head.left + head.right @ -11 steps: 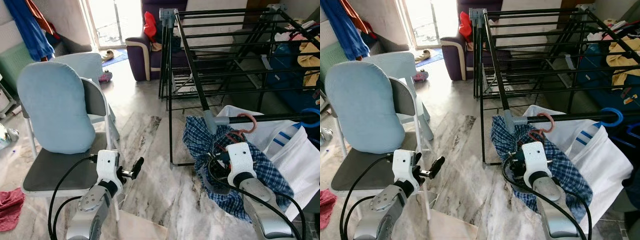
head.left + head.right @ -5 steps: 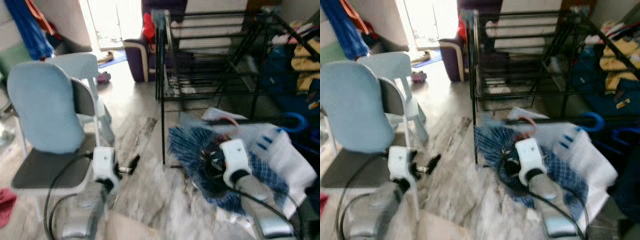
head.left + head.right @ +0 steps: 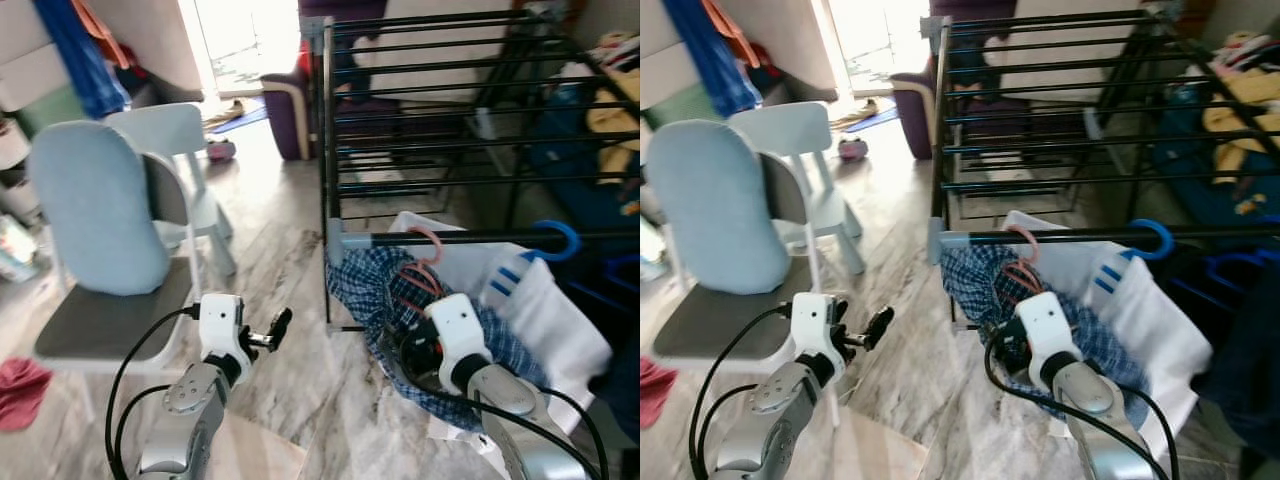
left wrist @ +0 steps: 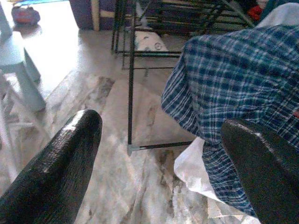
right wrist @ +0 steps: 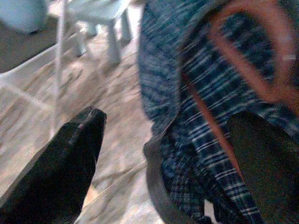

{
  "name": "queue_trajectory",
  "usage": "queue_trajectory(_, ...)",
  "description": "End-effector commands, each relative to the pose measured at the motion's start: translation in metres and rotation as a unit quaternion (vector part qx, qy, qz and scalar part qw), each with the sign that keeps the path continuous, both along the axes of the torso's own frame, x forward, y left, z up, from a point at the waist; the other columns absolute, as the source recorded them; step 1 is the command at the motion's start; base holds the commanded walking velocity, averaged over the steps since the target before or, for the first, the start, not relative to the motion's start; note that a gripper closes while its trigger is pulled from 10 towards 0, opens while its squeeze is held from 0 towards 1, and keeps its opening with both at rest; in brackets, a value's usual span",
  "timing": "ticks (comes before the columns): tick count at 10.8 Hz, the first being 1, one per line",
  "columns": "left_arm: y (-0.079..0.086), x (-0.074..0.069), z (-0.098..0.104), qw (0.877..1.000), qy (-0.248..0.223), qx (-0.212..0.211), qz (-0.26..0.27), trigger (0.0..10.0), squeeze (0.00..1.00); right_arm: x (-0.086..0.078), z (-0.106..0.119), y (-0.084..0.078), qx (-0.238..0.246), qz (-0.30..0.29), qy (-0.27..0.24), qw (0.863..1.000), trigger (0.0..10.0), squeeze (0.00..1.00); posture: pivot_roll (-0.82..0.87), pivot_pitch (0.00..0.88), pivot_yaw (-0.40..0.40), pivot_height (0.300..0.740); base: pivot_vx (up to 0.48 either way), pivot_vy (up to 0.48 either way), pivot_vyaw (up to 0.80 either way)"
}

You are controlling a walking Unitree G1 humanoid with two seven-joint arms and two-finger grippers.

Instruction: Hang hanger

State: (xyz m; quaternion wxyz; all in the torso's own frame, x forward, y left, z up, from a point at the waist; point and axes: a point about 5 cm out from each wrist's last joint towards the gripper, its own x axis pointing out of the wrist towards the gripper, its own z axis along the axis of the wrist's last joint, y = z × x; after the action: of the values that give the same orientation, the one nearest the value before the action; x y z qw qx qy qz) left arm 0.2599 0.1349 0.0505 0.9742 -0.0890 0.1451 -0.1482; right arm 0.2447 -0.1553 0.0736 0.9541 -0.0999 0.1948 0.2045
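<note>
While the pink hanger (image 3: 428,262) carries the blue plaid shirt (image 3: 372,290), its hook already sits over the near black rail of the drying rack (image 3: 440,238), so the hanging looks essentially done. What seems left is for the right hand (image 5: 159,154) to let go cleanly and draw back. That hand sits at about five o'clock in the head views, just below the rail and pressed in among the shirt folds; its wrist view shows the two black fingers (image 5: 70,158) spread apart, with cloth and the hanger's orange-pink wire lying between them, clamped on nothing. The left hand (image 3: 272,330) hovers at seven o'clock over the marble floor (image 3: 290,300), beside the pale blue chair (image 3: 100,210), fingers wide apart and empty. A blue hook (image 3: 560,238) hangs farther along the same rail at three o'clock.
</note>
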Motion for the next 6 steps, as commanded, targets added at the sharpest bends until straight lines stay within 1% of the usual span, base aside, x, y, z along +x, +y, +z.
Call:
queue_trajectory(1,0.005,0.002,0.0,1.0,0.005,0.0,0.013,10.0,0.0,-0.004,0.005,0.01,0.015,0.049,0.01,0.999,10.0,0.0,-0.22,0.0,0.057,0.74,0.0,0.0,0.0)
queue_trajectory(3,0.004,0.001,-0.001,1.0,0.009,-0.003,0.016,10.0,0.0,-0.009,0.012,0.016,0.015,0.109,0.026,0.994,10.0,0.0,-0.22,0.0,0.054,0.74,0.0,0.0,0.0)
queue_trajectory(4,0.004,0.0,-0.003,1.0,0.014,-0.002,0.015,10.0,0.0,-0.01,0.019,0.017,0.042,0.113,0.042,0.992,10.0,0.0,-0.22,0.0,0.056,0.74,0.0,0.0,0.0)
queue_trajectory(5,0.005,-0.001,-0.004,1.0,0.018,0.003,0.01,10.0,0.0,-0.018,0.031,0.014,0.041,0.154,0.057,0.986,10.0,0.0,-0.22,0.0,0.06,0.74,0.0,0.0,0.0)
queue_trajectory(6,0.006,0.0,-0.004,1.0,0.018,0.005,0.009,10.0,0.0,-0.023,0.039,0.007,0.041,0.177,0.067,0.981,10.0,0.0,-0.22,0.0,0.06,0.74,0.0,0.0,0.0)
